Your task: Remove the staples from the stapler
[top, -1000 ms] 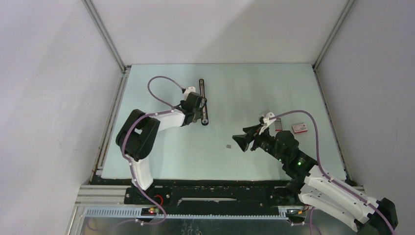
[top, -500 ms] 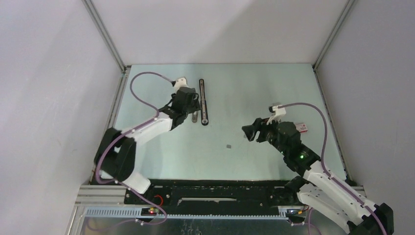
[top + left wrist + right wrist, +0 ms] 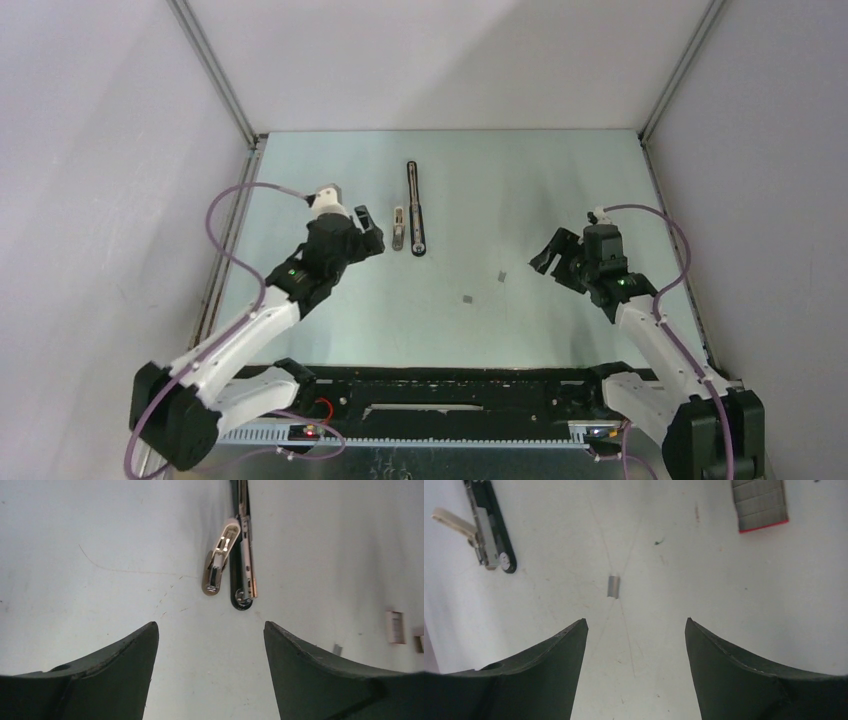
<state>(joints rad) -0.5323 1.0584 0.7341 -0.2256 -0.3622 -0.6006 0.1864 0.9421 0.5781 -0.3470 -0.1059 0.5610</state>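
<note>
The stapler [image 3: 414,208], a long thin black bar with a silvery line, lies flat at the table's back middle. It also shows in the left wrist view [image 3: 243,555] and the right wrist view [image 3: 491,530]. A small beige and metal tool lies on the table against its left side, also seen in the left wrist view [image 3: 218,562]. My left gripper [image 3: 372,232] is open and empty, left of and nearer than the small tool. My right gripper [image 3: 545,252] is open and empty, far to the right [image 3: 636,621].
Two small loose metal bits [image 3: 503,276] [image 3: 468,298] lie mid-table; one shows ahead of my right gripper [image 3: 613,586]. A grey staple tray with a red edge [image 3: 760,502] lies at the right. Grey walls enclose the table.
My left gripper has pulled back left and nearer, away from the stapler, leaving the small tool beside it. My right gripper has drawn back to the right.
</note>
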